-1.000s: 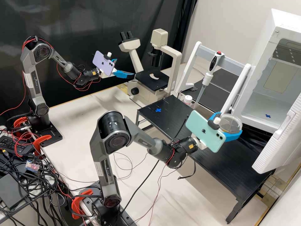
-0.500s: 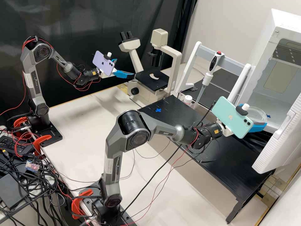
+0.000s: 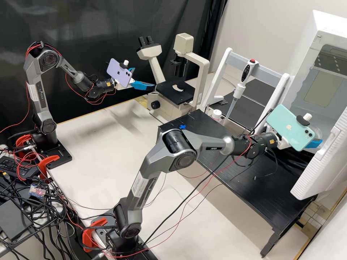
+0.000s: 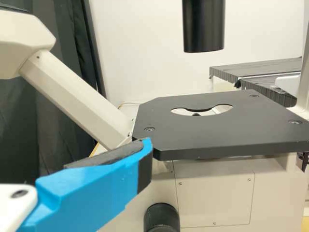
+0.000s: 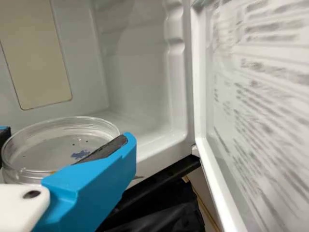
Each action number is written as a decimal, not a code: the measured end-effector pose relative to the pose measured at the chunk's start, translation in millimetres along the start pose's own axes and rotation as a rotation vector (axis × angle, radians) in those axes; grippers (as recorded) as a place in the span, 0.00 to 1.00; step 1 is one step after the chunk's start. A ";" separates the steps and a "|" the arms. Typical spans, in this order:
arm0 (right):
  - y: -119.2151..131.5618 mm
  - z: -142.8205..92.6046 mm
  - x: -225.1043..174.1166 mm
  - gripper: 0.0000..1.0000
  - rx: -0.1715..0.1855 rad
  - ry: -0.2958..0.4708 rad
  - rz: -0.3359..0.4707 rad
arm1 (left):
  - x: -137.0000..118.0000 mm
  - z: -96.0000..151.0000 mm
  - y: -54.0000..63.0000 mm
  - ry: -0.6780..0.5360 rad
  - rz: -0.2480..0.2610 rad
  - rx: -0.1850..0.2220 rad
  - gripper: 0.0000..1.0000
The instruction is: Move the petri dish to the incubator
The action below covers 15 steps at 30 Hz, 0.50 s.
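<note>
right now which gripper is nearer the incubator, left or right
Right. The right gripper holds the petri dish at the open incubator; the left gripper is well away from it, beside the microscope stage.

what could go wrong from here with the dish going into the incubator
The petri dish sits between the right gripper's fingers, gripped at its sides, so it could slip or tilt if the grip is uneven.

The incubator's front lip is close to one finger, so coming in too low might knock it.

The open door stands beside the opening, so a sideways drift could bump it and jolt the dish.
</note>
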 end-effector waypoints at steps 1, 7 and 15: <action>-0.4 0.8 1.8 0.00 0.003 -0.006 -0.004 | 0.0 0.0 0.0 0.000 0.000 0.000 1.00; -1.5 -3.8 17.3 0.00 0.024 -0.013 -0.023 | 0.0 0.0 0.0 0.000 0.000 0.000 1.00; -11.3 -8.2 53.5 0.00 0.012 -0.050 -0.044 | 0.0 0.0 0.0 0.000 0.000 0.000 1.00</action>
